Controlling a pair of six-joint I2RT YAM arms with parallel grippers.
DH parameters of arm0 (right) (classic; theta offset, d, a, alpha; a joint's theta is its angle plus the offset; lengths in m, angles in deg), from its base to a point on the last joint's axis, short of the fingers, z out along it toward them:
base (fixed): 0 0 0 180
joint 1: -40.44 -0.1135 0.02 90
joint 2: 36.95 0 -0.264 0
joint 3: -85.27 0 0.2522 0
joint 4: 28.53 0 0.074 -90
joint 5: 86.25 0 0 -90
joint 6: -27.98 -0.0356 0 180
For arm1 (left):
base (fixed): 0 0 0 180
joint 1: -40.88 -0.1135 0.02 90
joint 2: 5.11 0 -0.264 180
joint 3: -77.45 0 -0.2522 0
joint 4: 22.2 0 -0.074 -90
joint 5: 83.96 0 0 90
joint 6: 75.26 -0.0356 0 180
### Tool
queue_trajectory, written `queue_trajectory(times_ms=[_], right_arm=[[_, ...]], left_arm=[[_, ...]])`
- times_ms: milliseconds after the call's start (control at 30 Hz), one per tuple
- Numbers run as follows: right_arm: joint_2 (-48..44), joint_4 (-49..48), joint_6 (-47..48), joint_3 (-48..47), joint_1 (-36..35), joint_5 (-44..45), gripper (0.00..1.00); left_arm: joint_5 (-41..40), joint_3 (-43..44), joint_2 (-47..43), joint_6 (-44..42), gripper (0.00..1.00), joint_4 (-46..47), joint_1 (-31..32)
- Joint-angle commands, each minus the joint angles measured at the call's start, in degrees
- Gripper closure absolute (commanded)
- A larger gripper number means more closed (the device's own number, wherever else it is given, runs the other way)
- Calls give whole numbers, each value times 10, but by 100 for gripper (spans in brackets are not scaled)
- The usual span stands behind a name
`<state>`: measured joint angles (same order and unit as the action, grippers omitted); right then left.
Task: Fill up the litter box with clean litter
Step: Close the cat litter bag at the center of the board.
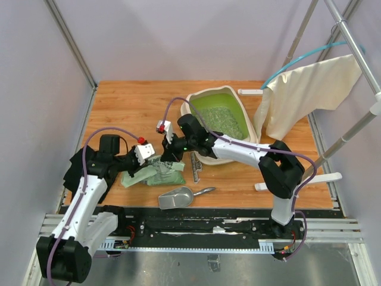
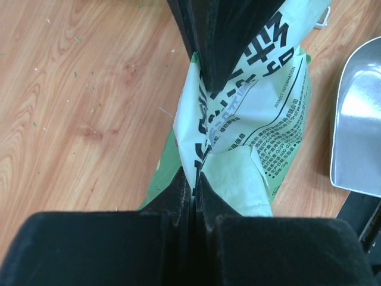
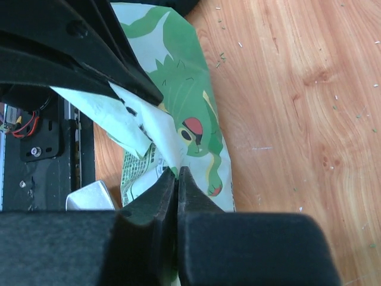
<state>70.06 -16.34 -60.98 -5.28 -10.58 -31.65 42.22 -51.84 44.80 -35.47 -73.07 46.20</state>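
Your left tool [image 2: 193,177] is pinched tight on the green bag [image 2: 262,119]. Your right tool [image 3: 177,173] is shut too, and it seems to nip the bag's thin edge. The litter box [image 1: 199,98] sits at the back of the surface [image 1: 131,107], with litter [image 1: 223,119] inside.

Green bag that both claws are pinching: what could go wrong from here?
The left gripper and right gripper pinch only thin folds of the litter bag, so it might slip free or tear. It is over the table, outside the litter box; opened there, its contents would likely spill onto the wood.
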Motion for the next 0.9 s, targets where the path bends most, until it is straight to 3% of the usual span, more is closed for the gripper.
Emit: queue_trajectory(times_ms=[0,133,300,333,367,400,600,800,867], right_arm=[[-41,17,30,57,44,25,99],[-57,61,94,65,60,-7,99],[-60,126,136,51,59,33,97],[-64,134,146,52,58,50,81],[-69,141,147,53,58,59,59],[-77,142,141,51,58,59,47],[-99,100,110,23,8,33,23],[-10,134,83,-49,-6,98,20],[8,147,93,-57,3,89,26]], left_arm=[[-54,-28,-56,23,100,43,-5],[-98,-53,-101,39,99,53,-11],[-59,-45,-91,36,100,57,-20],[-54,-41,-83,36,99,57,-20],[-47,-35,-75,36,99,54,-20],[-35,-29,-65,35,100,51,-20],[2,5,-3,34,100,35,-20],[1,14,-6,53,99,54,-20],[15,15,-14,71,99,71,-26]])
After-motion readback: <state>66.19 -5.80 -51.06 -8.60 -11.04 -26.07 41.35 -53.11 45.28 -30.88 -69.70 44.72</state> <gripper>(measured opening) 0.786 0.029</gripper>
